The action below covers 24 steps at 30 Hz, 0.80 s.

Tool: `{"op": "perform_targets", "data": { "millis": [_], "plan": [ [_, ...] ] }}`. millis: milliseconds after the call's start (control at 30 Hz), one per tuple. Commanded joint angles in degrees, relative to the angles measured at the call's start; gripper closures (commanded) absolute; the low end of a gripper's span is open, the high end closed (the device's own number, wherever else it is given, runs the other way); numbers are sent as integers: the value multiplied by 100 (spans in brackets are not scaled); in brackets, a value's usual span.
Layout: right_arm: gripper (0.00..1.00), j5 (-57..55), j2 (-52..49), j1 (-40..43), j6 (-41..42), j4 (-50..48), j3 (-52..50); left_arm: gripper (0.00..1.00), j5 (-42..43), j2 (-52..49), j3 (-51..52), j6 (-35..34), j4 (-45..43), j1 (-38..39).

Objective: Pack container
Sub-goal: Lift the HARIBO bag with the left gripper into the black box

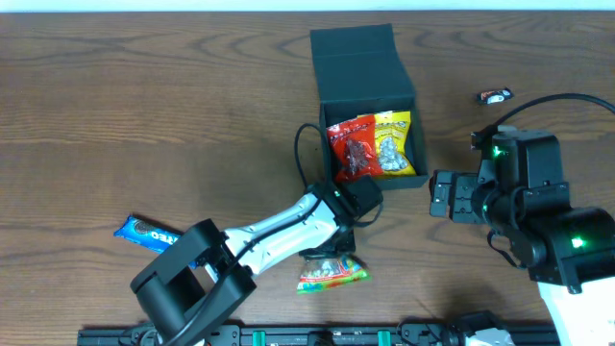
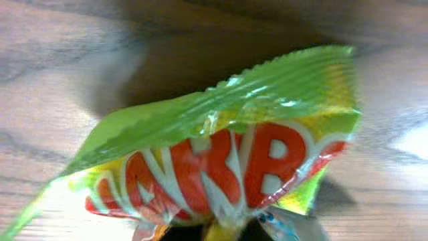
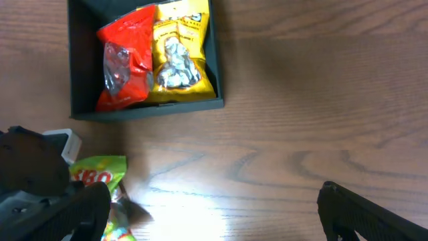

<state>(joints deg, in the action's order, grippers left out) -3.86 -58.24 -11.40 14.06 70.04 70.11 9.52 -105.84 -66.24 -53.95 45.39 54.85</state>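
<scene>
One blue Oreo pkt (image 1: 144,231) lies far left on the wood table (image 1: 192,115), just beside the left arm's base. Next over, the left gripper (image 1: 333,248) points down at the table, jaws pinched on a green pkt (image 1: 332,273) w/ red lettering. In the left wrist view that pkt fills the frame, its lower end gathered btwn the fingers. Center-back stands the container (image 1: 365,91), a dark box w/ its flap lid open and laid back, away from the robot. Inside, a red pkt (image 1: 349,149) lies left and a yellow pkt (image 1: 393,141) right, touching side by side. Right of the box, near but apart, the right gripper (image 1: 439,197) faces it, jaws spread wide w/ nothing btwn. Far right sits a small wrapped candy (image 1: 496,96).
</scene>
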Motion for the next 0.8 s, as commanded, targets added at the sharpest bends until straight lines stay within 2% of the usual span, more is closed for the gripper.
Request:
{"op": "perform_targets", "data": {
  "millis": [0,400,767],
  "plan": [
    [1,-22,4,-48,70,7,-15,94,-94,-214,-31,13,44,-9],
    [1,-22,4,-48,70,9,-15,94,-413,-149,-992,109,1095,-7],
    [1,-22,4,-48,68,9,-15,94,-413,557,-1617,260,1635,-9]
  ]
}}
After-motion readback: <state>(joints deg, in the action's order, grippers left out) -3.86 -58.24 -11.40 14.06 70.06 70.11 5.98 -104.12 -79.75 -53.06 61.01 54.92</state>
